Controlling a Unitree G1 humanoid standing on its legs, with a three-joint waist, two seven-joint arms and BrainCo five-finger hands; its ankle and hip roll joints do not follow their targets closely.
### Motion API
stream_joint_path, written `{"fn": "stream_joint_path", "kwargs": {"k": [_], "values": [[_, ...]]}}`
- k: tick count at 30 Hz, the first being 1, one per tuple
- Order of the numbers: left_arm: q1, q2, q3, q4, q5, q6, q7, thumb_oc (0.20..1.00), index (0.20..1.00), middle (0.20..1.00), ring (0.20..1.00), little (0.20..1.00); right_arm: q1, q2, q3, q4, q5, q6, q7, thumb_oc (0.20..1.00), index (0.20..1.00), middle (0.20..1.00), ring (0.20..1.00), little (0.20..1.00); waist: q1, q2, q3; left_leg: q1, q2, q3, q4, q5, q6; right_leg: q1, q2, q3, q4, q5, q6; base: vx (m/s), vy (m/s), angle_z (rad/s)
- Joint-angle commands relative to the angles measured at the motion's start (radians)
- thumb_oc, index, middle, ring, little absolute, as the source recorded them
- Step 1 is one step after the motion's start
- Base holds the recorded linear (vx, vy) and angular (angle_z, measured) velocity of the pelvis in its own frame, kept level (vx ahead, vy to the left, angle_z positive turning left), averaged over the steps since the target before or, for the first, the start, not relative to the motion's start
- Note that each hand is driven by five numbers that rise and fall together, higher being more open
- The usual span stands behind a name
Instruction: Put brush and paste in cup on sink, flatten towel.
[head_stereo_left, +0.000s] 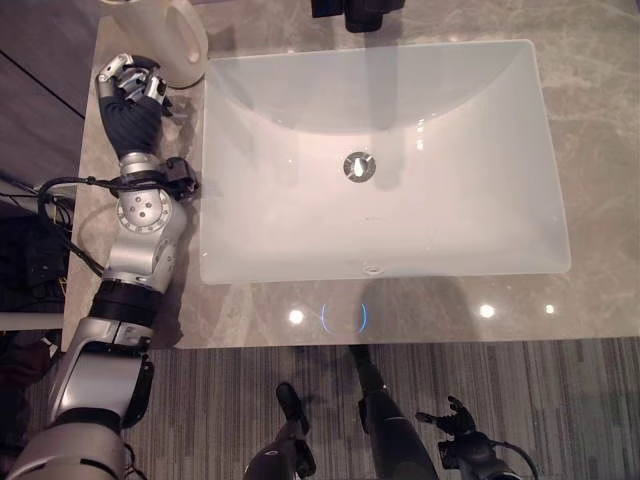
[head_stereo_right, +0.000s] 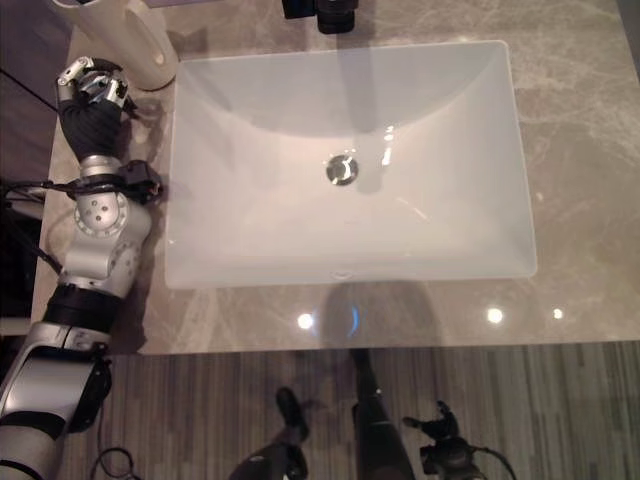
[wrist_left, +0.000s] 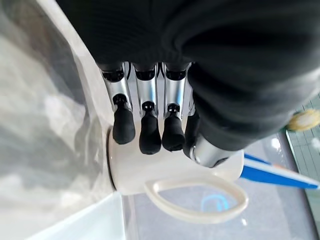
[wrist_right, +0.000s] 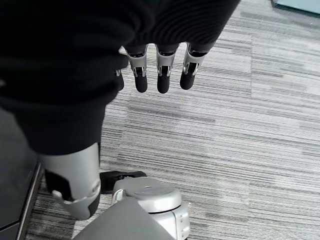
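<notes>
Left wrist view: left hand (wrist_left: 150, 125) with fingers curled against the cream cup (wrist_left: 175, 172), upper left of the counter (head_stereo_left: 600, 100) beside the sink (head_stereo_left: 240, 265); a blue-white item (wrist_left: 275, 175) beyond; right hand (wrist_right: 160, 75) relaxed over floor. Step judged: positioning the cup; next, fetch brush

The picture's edge is cutting off the top of the cup (head_stereo_left: 175, 40) beside the sink (head_stereo_left: 380, 160), and the left hand (head_stereo_left: 130, 85) is beside its base.

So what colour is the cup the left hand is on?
Cream-white, handle included. The cup shows best in the left wrist view, under the left hand's fingertips.
</notes>
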Motion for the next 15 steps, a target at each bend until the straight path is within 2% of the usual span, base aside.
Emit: {"fn": "stream_joint_path", "kwargs": {"k": [1, 8, 15], "values": [[-0.103, 0.016, -0.020, 0.119, 0.018, -0.005, 0.038, 0.200, 0.200, 0.200, 0.200, 0.200, -0.005, -0.009, 0.005, 0.015, -0.015, 0.006, -0.002, 1.000, 1.000, 1.000, 1.000, 1.000, -0.006, -0.011, 0.030, 0.016, -0.015, -0.065, 0.006, 0.009, -0.028, 0.068, 0.024, -0.043, 0.000, -0.052, 0.037, 0.00, 0.000, 0.00], [-0.258, 0.041, -0.085, 0.197, 0.010, 0.004, 0.056, 0.200, 0.200, 0.200, 0.200, 0.200, -0.016, -0.014, 0.024, 0.010, -0.012, 0.006, -0.005, 1.000, 1.000, 1.000, 1.000, 1.000, -0.010, -0.010, 0.024, 0.017, -0.009, -0.070, 0.006, 0.009, -0.029, 0.069, 0.029, -0.040, 0.000, -0.054, 0.038, 0.03, -0.013, -0.02], [-0.193, 0.099, -0.072, 0.163, 0.011, 0.006, 0.024, 0.200, 0.200, 0.200, 0.200, 0.200, -0.021, -0.019, 0.020, 0.001, -0.008, 0.003, -0.003, 1.000, 1.000, 1.000, 1.000, 1.000, 0.007, 0.002, 0.024, 0.022, -0.009, -0.080, 0.006, 0.010, -0.030, 0.076, 0.025, -0.048, 0.000, -0.063, 0.034, 0.01, -0.003, -0.01]]}}
